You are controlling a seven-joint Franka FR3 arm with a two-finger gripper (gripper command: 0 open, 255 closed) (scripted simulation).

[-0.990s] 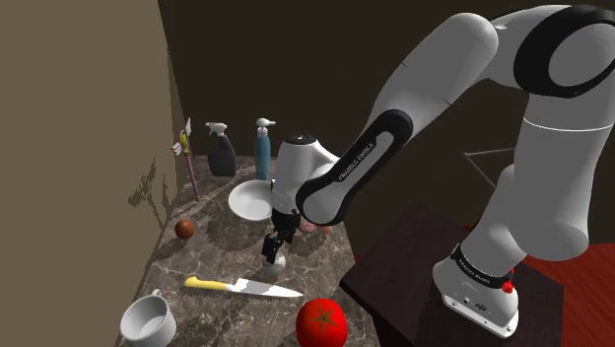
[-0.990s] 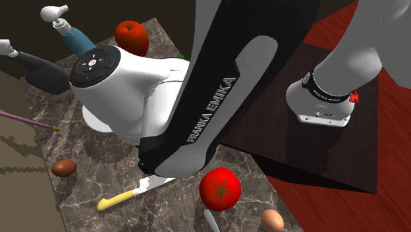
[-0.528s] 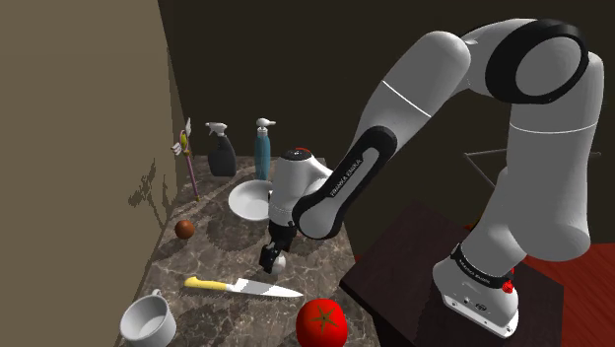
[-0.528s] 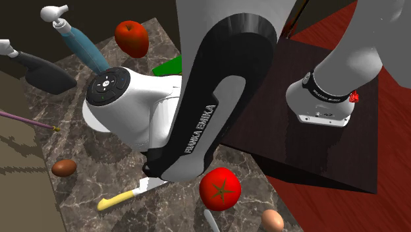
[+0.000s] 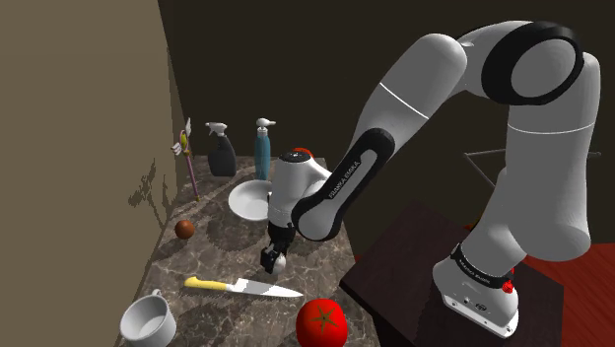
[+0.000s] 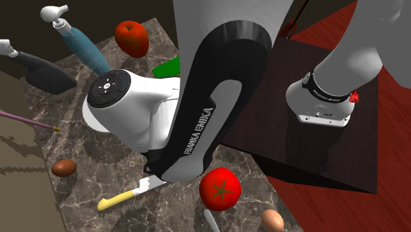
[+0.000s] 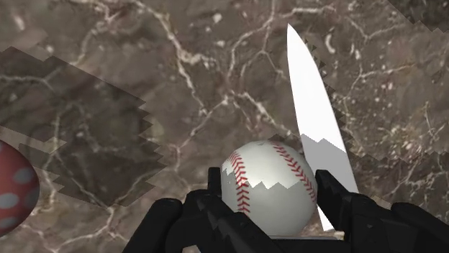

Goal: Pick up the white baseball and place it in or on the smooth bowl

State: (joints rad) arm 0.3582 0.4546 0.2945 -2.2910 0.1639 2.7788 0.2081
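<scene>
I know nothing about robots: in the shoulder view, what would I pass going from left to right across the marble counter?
white cup → brown round object → black spray bottle → blue spray bottle → white baseball → red tomato → dark stand

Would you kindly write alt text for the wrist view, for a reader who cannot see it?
The black gripper straddles a white baseball with red stitching on a brown marbled countertop. A white knife blade lies just beside the ball, pointing away from the gripper.
</scene>
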